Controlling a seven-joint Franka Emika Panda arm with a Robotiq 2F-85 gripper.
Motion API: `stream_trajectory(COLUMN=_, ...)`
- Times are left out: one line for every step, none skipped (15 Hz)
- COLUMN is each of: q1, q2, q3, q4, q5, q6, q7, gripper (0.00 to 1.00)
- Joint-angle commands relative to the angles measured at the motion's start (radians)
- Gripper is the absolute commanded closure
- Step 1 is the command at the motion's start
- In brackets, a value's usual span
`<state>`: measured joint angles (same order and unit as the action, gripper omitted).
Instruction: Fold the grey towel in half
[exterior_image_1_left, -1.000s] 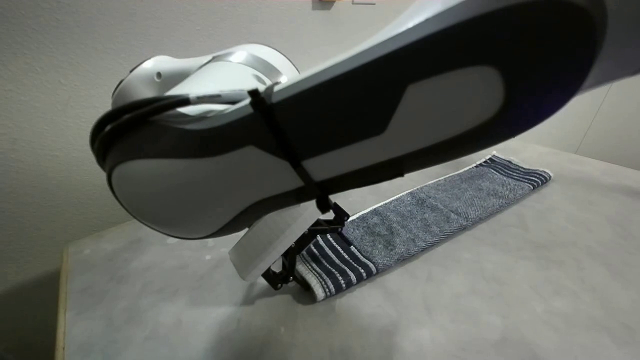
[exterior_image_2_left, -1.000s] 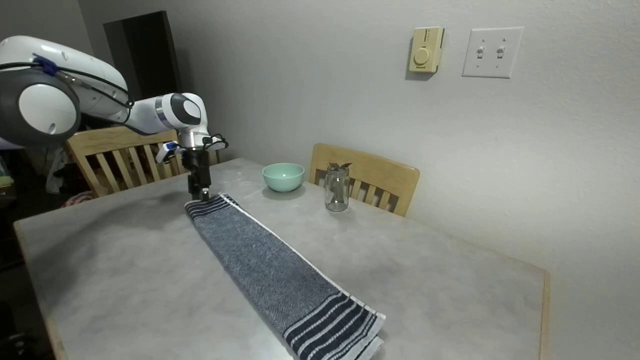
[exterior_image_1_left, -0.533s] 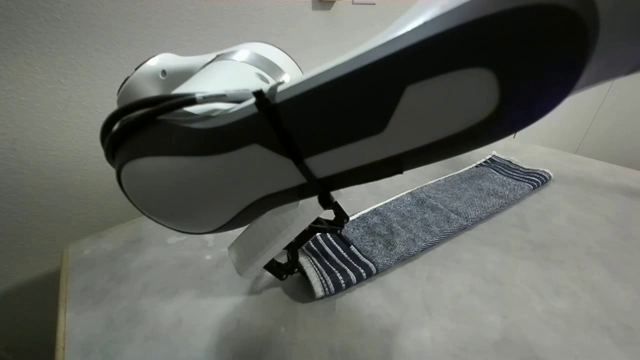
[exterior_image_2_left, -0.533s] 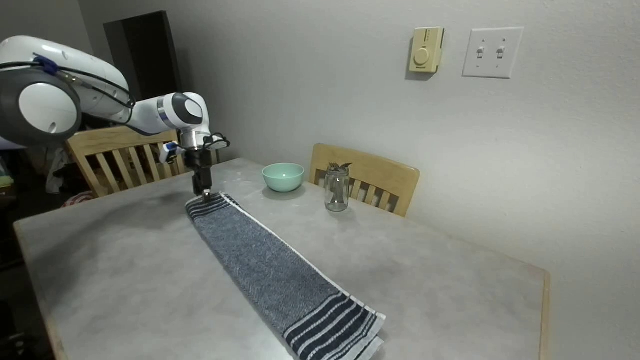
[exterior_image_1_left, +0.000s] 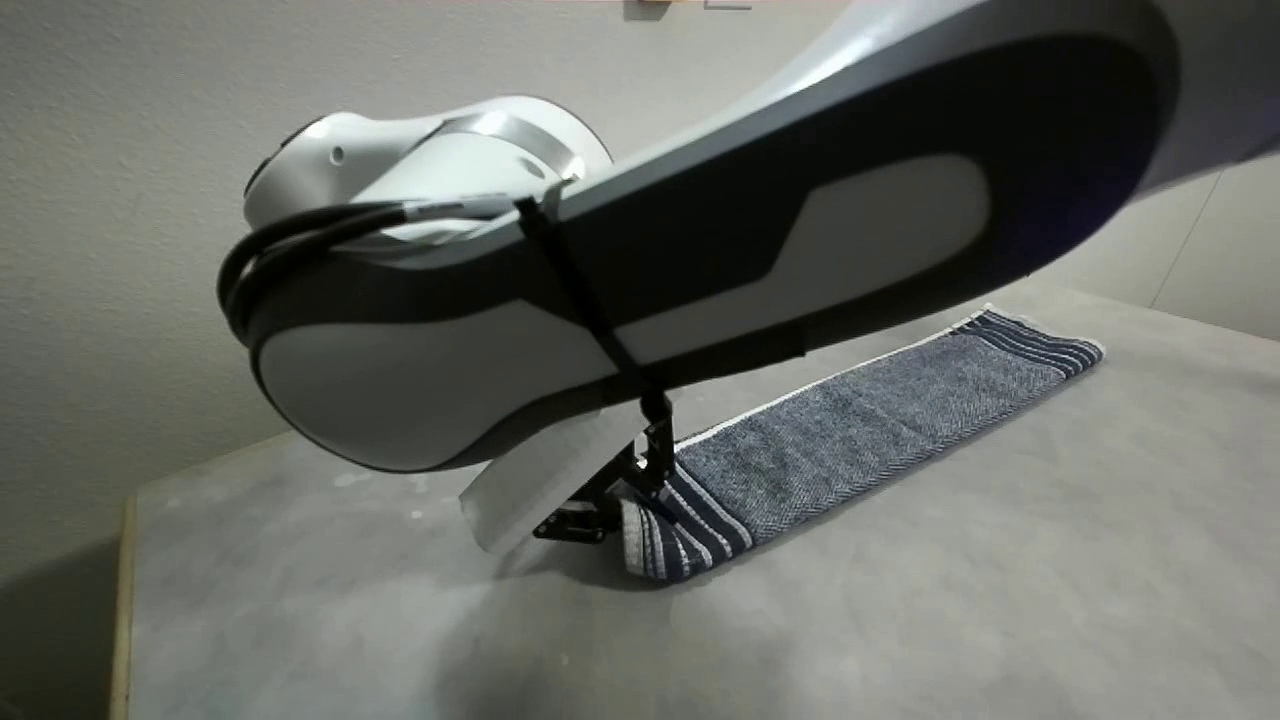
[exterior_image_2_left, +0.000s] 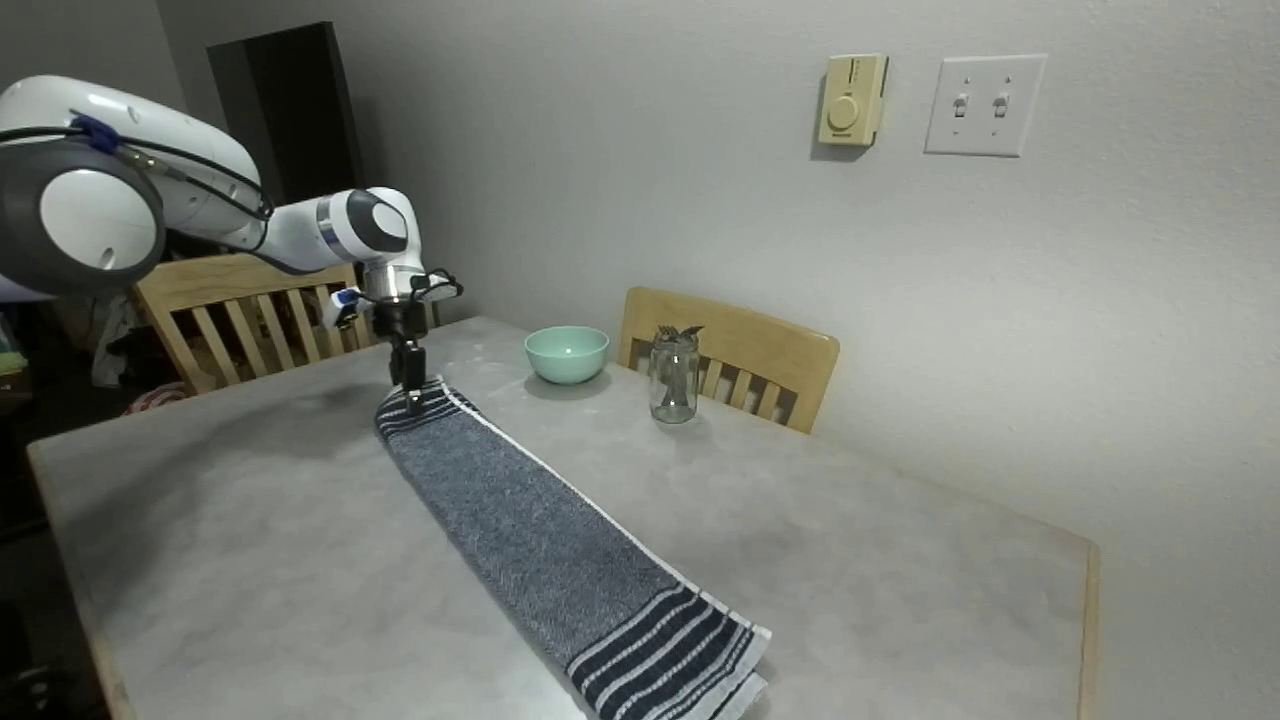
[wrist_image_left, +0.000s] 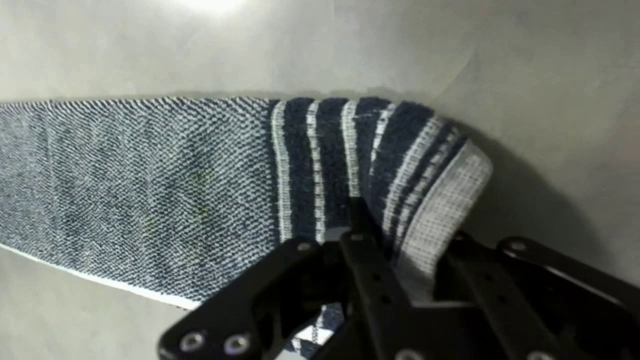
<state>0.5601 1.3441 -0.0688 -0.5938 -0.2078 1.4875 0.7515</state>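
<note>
The grey towel (exterior_image_2_left: 560, 530) stretches as a long, narrow strip over the table, dark and white stripes at both short ends. My gripper (exterior_image_2_left: 413, 398) is at its far striped end in this exterior view. In the wrist view the jaws of my gripper (wrist_image_left: 402, 225) have come together with the striped end pinched between them, and the pale hem of the grey towel (wrist_image_left: 445, 200) curls up there. One finger (wrist_image_left: 361, 215) presses on the stripes; the opposite fingertip is hidden behind the hem. The rest of the grey towel (exterior_image_1_left: 860, 410) lies flat.
A teal bowl (exterior_image_2_left: 567, 355) and a glass jar (exterior_image_2_left: 675, 378) with cutlery stand on the table beyond the towel. Wooden chairs (exterior_image_2_left: 735, 340) are pushed against the table near the wall. A wooden table edge (exterior_image_1_left: 123, 610) runs near the gripper's side in an exterior view.
The jaws have drawn together from wide open. Between them the towel's striped end has bunched and curled up. The gripper has shifted slightly inward along the towel.
</note>
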Motion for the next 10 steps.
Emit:
stream_trajectory(q1=-0.018, q2=0.019, q3=0.023, q4=-0.009, q5=-0.011, q6=0.088, q7=-0.166, gripper=1.0)
stream_trajectory(q1=-0.015, q2=0.018, q3=0.024, q4=-0.009, q5=-0.014, q6=0.089, q7=-0.217, gripper=1.0)
stream_trajectory(q1=-0.011, q2=0.018, q3=0.025, q4=-0.008, q5=-0.015, q6=0.084, q7=-0.268, gripper=1.0)
stream_trajectory(q1=-0.008, q2=0.016, q3=0.025, q4=-0.008, q5=-0.017, q6=0.082, q7=-0.316, gripper=0.98)
stream_trajectory(q1=-0.005, q2=0.015, q3=0.026, q4=-0.008, q5=-0.016, q6=0.083, q7=-0.358, gripper=0.98)
stream_trajectory(q1=-0.006, q2=0.012, q3=0.028, q4=-0.008, q5=-0.011, q6=0.075, q7=-0.394, gripper=0.98)
stream_trajectory(q1=-0.005, q2=0.01, q3=0.028, q4=-0.009, q5=-0.008, q6=0.073, q7=-0.425, gripper=0.98)
stream_trajectory(q1=-0.007, q2=0.008, q3=0.032, q4=-0.01, q5=-0.001, q6=0.065, q7=-0.451, gripper=0.98)
stream_trajectory(q1=-0.011, q2=0.005, q3=0.038, q4=-0.013, q5=0.01, q6=0.051, q7=-0.476, gripper=0.98)
stream_trajectory(q1=-0.01, q2=0.003, q3=0.04, q4=-0.014, q5=0.011, q6=0.052, q7=-0.504, gripper=0.98)
